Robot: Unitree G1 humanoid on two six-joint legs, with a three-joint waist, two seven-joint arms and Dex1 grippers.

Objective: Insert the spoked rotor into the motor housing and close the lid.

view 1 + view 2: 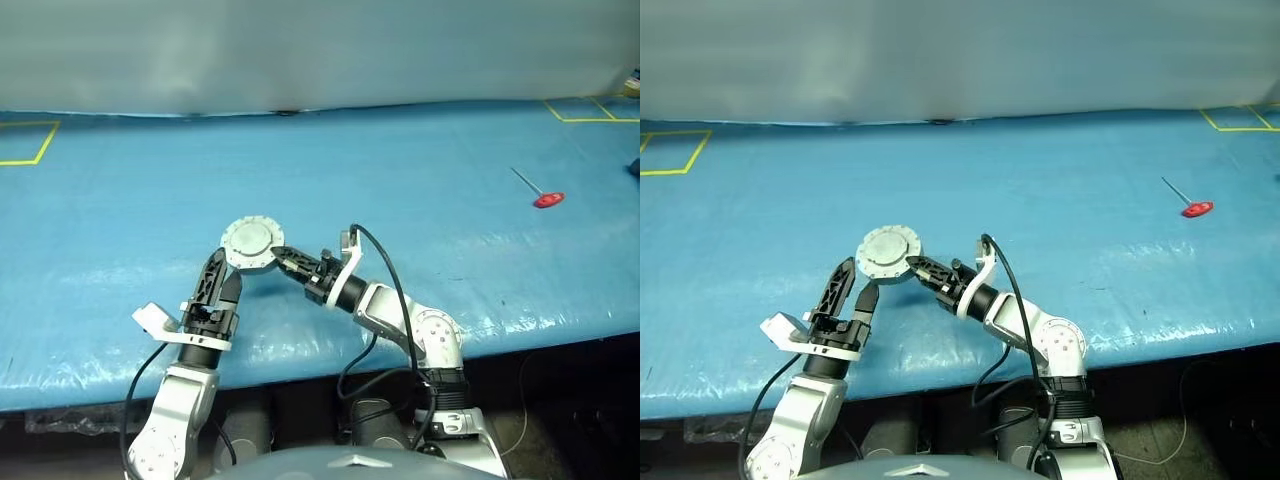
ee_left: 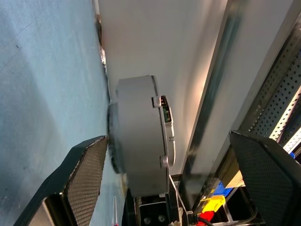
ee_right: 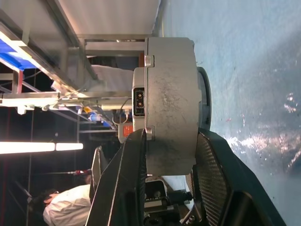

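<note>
The motor housing (image 1: 250,243) is a round silver-grey body held up just above the blue table (image 1: 420,190). My right gripper (image 1: 283,258) is shut on its near edge, and its two fingers (image 3: 134,160) clamp the thick grey rim (image 3: 171,94). A thinner round plate (image 3: 205,108), apparently the lid, lies flat against the housing's table-side face. My left gripper (image 1: 226,268) stands open just below and left of the housing. From the left wrist, the housing (image 2: 141,136) shows edge-on between the spread fingers (image 2: 87,165), touching neither. The spoked rotor is hidden.
A red-handled tool (image 1: 548,198) lies far right on the table. Yellow tape marks sit at the back left (image 1: 25,150) and back right (image 1: 585,110) corners. The table's front edge runs just below my arms. A person in white (image 3: 66,209) shows off to the side of the table.
</note>
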